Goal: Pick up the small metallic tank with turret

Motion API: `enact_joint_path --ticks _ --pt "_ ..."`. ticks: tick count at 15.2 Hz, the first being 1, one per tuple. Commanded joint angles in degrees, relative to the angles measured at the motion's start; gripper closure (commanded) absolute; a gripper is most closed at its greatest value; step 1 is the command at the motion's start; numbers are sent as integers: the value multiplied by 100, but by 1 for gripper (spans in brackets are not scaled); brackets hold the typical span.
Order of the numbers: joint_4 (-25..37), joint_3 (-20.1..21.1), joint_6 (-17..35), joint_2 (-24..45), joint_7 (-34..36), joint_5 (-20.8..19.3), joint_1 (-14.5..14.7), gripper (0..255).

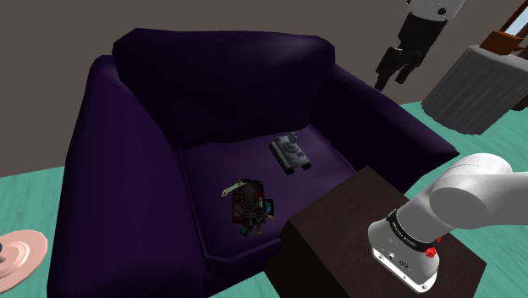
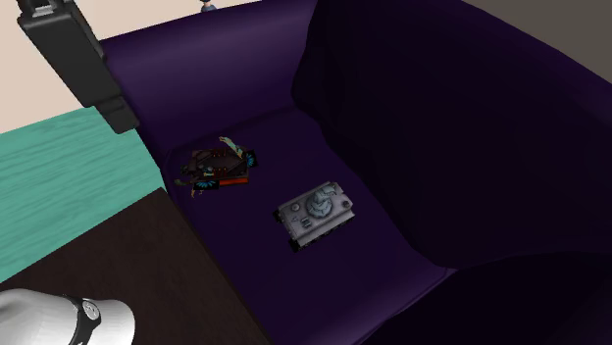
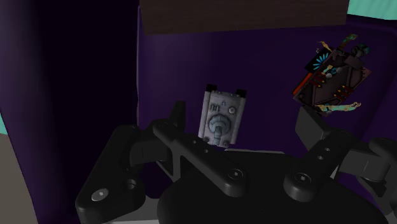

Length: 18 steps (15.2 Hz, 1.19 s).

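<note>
Jaws apart, well above grey tank (image 3: 221, 118)

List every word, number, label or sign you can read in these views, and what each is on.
None can be read.
The grey tank carries small pale marks on its hull, too small to make out.
The multicoloured toy beside it shows coloured patterns, no text.

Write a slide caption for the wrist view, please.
Open gripper hovers over the grey tank on a purple armchair seat, a dark multicoloured toy nearby.
</note>
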Motion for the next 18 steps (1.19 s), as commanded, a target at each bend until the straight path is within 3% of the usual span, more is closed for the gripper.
enact_joint_path --ticks 1,9,18 --pt "0 0 0 0 0 0 0 0" --pt "-999 -201 1826 642 -126 -51 -52 0" --pt "-1453 -418 3987 2144 -295 -61 -99 0"
